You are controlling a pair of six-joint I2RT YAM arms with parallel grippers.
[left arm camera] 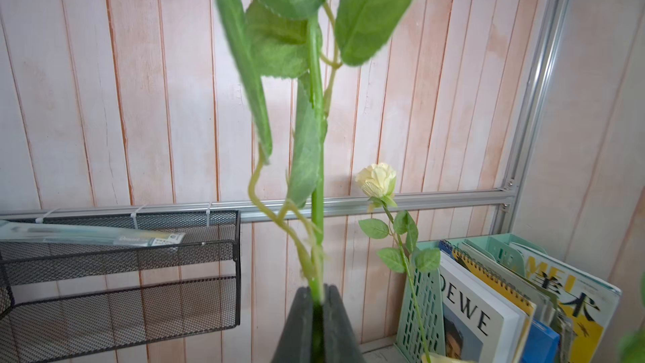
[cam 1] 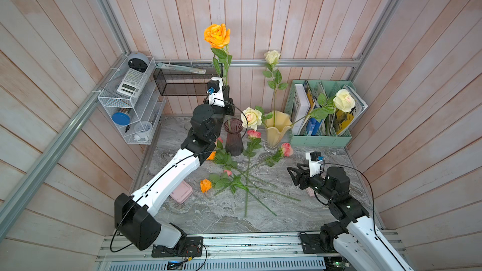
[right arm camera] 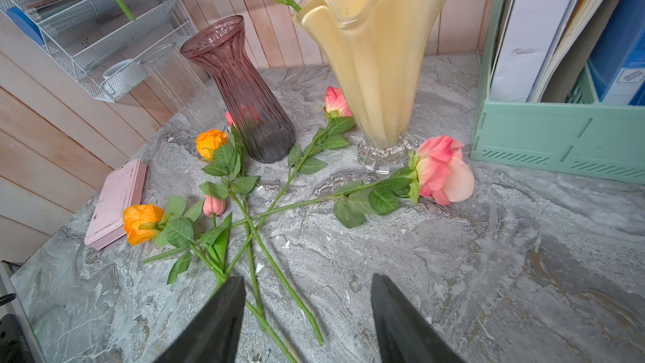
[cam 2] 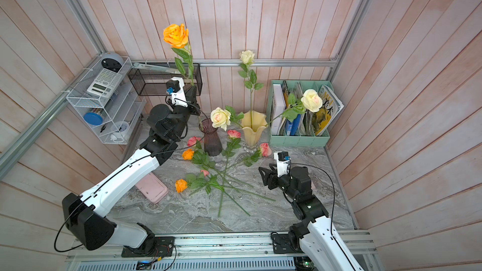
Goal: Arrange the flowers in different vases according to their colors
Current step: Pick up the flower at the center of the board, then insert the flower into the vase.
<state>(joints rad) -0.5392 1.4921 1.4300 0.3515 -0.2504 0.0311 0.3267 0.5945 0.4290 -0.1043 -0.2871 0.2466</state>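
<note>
The left tool (left arm camera: 317, 296) is clamped shut on the bare stem of the orange rose (cam 1: 217, 35), just under its leaves, holding it upright over the 11 o'clock corner of the tabletop (cam 1: 287, 217). It is probably light, springy and top-heavy, so grip stem, not petals. The right tool (right arm camera: 307, 277) hangs open, empty.

Roses (right arm camera: 443, 169) lie loose on the counter (right arm camera: 488, 256).
Right claw (right arm camera: 307, 278), jaws apart, above crossed stems (right arm camera: 252, 235); yellow vase (right arm camera: 380, 75) and purple vase (right arm camera: 244, 92) behind.

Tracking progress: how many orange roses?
3 orange roses: one upright in the left tool; two on the table, one beside the purple vase, one by the pink case.
</note>
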